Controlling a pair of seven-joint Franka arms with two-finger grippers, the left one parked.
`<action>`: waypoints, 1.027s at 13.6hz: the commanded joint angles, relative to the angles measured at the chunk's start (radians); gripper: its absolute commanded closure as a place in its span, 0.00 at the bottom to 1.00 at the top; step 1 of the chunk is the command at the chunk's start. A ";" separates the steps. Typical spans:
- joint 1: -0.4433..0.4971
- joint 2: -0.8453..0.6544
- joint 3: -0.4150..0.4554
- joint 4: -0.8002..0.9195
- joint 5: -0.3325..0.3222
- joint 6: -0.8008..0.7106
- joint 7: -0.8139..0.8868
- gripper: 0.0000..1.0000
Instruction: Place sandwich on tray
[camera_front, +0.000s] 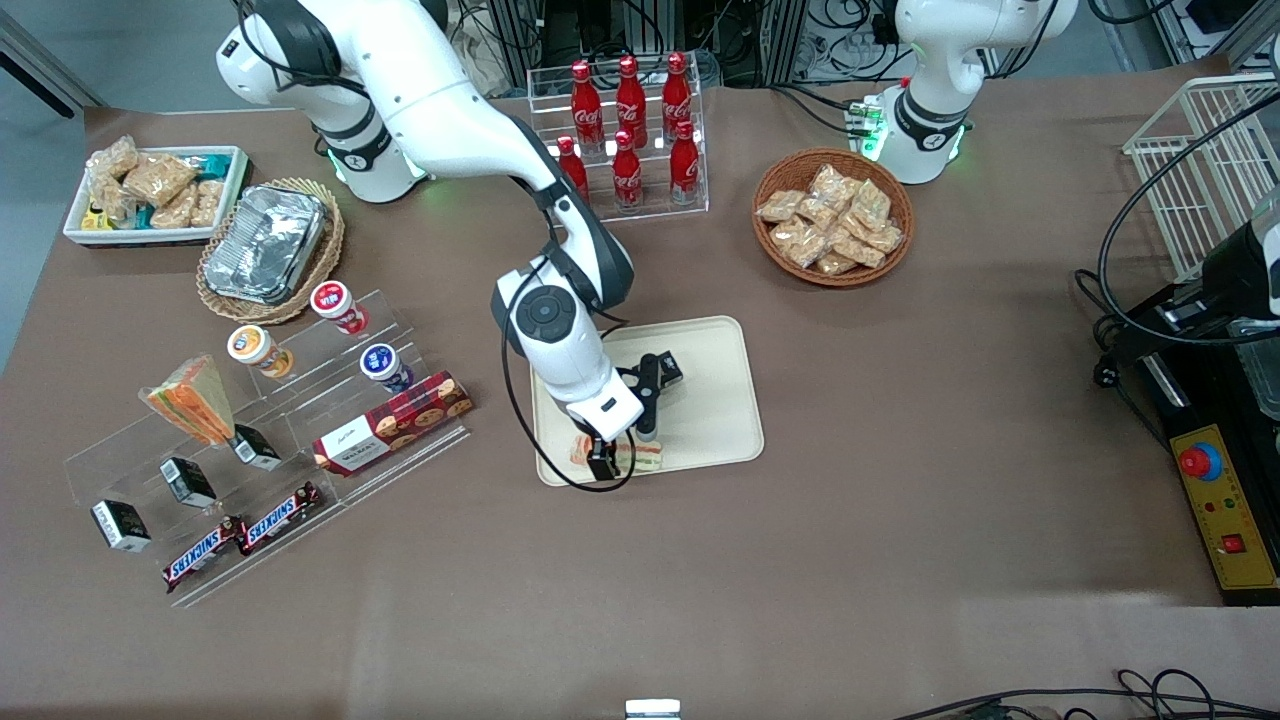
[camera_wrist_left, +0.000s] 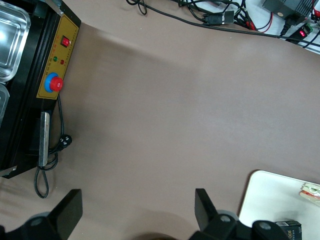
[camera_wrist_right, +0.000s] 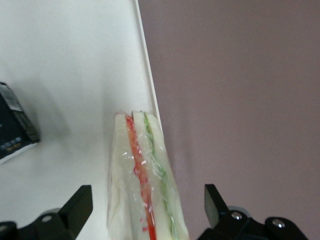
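Gripper (camera_wrist_right: 145, 210) spread wide over the sandwich (camera_wrist_right: 142, 185) at the tray (camera_front: 715, 400) edge — soft, slippery wrap; pinch its flat faces gently.

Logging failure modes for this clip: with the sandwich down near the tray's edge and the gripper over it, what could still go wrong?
1. The sandwich lies right against the tray rim nearest the front camera; a nudge on retreat might tip it over the rim onto the table.
2. The open gripper straddles the sandwich, so a slanted lift could catch the wrap and drag it.
3. A small dark box also lies on the tray; a sideways swing might hit it.
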 joint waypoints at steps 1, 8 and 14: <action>-0.001 -0.135 -0.044 -0.025 0.023 -0.202 0.071 0.01; -0.117 -0.391 -0.338 -0.013 -0.003 -0.647 0.139 0.01; -0.127 -0.459 -0.644 -0.007 -0.011 -0.683 0.262 0.01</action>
